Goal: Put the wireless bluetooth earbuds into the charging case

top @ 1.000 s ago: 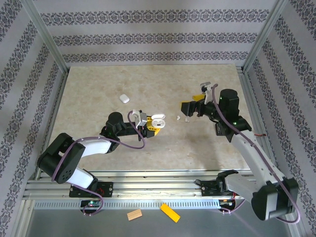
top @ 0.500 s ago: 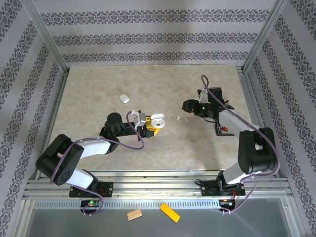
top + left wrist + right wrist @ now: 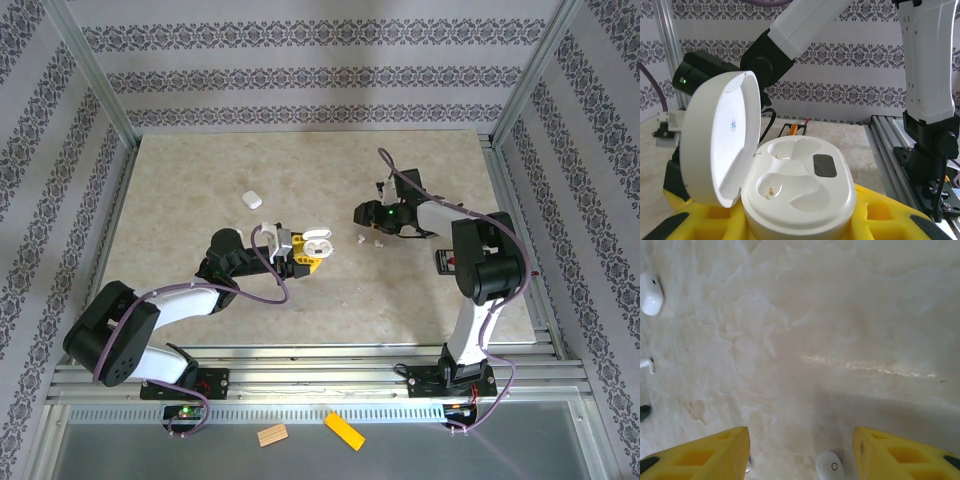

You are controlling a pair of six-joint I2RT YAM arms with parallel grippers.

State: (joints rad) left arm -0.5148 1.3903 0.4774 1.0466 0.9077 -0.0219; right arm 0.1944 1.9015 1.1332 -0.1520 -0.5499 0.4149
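Earbuds (image 3: 361, 239) lie loose near the open charging case (image 3: 318, 241).

We see a pale marbled table (image 3: 200, 170). On it two small white earbuds (image 3: 361, 239) lie near each other, just at the right pincer (image 3: 800, 455); one of them lies between its yellow fingers (image 3: 700, 450). A closed white case (image 3: 251, 200) lies well apart, far ahead of this pincer.

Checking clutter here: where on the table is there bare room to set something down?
Bare: the far strip along the back wall, beyond the closed case, and the near middle before the front rail. Crowded: the centre, where the earbuds lie beside the open charging case and right gripper.
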